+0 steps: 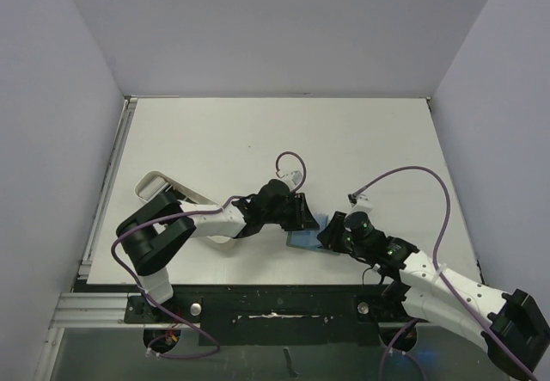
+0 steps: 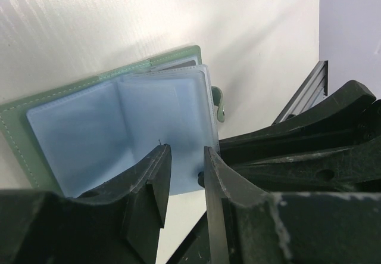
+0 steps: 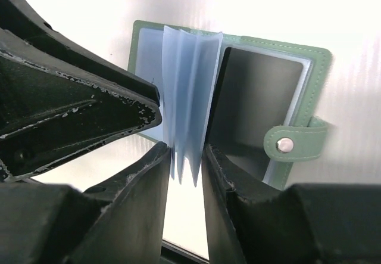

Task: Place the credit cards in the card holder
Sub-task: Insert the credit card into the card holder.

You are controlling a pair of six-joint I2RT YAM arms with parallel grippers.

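Top camera high behind me, facing down, both wrist cameras close on one open sage-green wallet with blue sleeves (image 2: 107, 127).

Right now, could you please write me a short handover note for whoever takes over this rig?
Left gripper: at the open card holder, jaws slightly apart; grip unclear.
Right gripper: part open around the holder's fanned blue sleeves.
Holder lies on the table, toward its near edge.
Credit cards: none clearly visible; the dark patch beside the snap tab may be one.
Done: holder opened. Left: load the cards.
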